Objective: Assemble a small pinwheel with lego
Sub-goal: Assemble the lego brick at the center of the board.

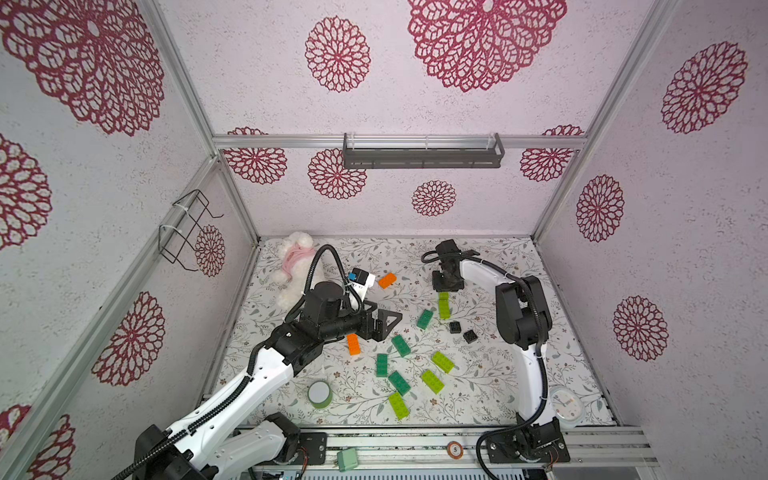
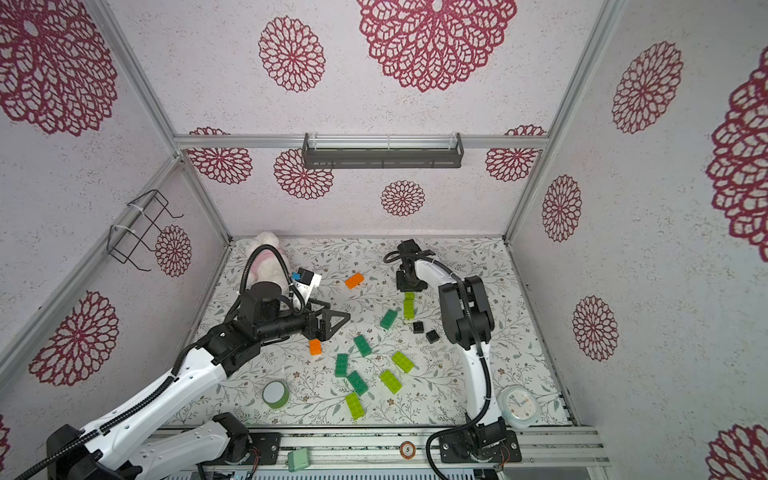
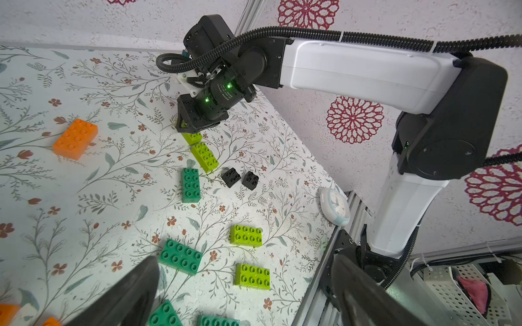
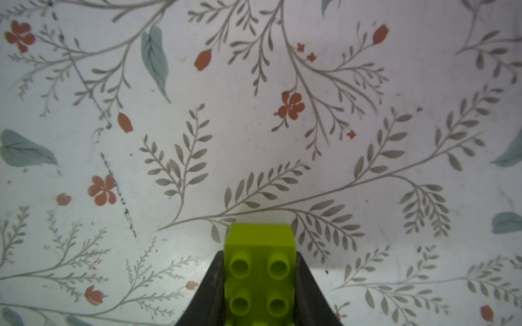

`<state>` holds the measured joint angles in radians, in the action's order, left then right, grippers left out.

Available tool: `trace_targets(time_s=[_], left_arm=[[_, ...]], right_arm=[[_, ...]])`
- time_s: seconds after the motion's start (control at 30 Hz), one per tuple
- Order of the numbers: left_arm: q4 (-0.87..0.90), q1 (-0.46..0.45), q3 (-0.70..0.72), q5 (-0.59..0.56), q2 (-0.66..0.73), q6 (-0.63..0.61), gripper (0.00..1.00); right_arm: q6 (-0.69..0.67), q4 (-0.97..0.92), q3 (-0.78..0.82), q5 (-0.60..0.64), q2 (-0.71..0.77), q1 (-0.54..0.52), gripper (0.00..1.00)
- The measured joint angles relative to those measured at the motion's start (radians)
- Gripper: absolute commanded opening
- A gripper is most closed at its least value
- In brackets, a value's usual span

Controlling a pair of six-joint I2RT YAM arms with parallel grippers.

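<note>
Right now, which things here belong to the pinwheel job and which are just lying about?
Job: orange bricks, dark green bricks, lime green bricks (one held by right gripper), two black bricks.
Lying about: plush toy, tape roll, clock, mint-green box.

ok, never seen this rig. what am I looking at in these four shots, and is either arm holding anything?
Two robot arms are mounted at the table's front edge. Each ends in a two-finger gripper. The two wide shots come from one overhead stereo camera, so they are near-duplicates. The other two come from a camera on each arm's wrist.

On the floral table lie loose lego bricks in orange, dark green and lime, and two small black bricks. There is also a green tape roll, a clock and a plush toy.

The right gripper is shut on the end of a lime brick, seen close up in the right wrist view. Whether the brick is off the table I cannot tell. The left gripper is open and empty, above the table near an orange brick.
</note>
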<state>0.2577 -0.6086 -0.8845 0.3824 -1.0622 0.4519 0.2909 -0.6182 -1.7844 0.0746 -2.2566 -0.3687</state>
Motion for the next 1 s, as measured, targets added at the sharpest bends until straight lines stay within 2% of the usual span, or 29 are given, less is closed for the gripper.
trace_targets(time_s=[0.13, 0.23, 1.0], left_arm=[[0.003, 0.000, -0.002, -0.002, 0.000, -0.004, 0.97], [0.008, 0.000, -0.003, -0.002, 0.000, -0.008, 0.97], [0.014, 0.000, -0.014, -0.003, 0.000, -0.014, 0.97]], right_arm=[[0.011, -0.001, 0.005, 0.003, 0.000, -0.003, 0.45], [0.016, -0.001, 0.011, 0.008, 0.003, -0.011, 0.46], [0.043, -0.011, 0.042, 0.056, 0.024, -0.031, 0.36]])
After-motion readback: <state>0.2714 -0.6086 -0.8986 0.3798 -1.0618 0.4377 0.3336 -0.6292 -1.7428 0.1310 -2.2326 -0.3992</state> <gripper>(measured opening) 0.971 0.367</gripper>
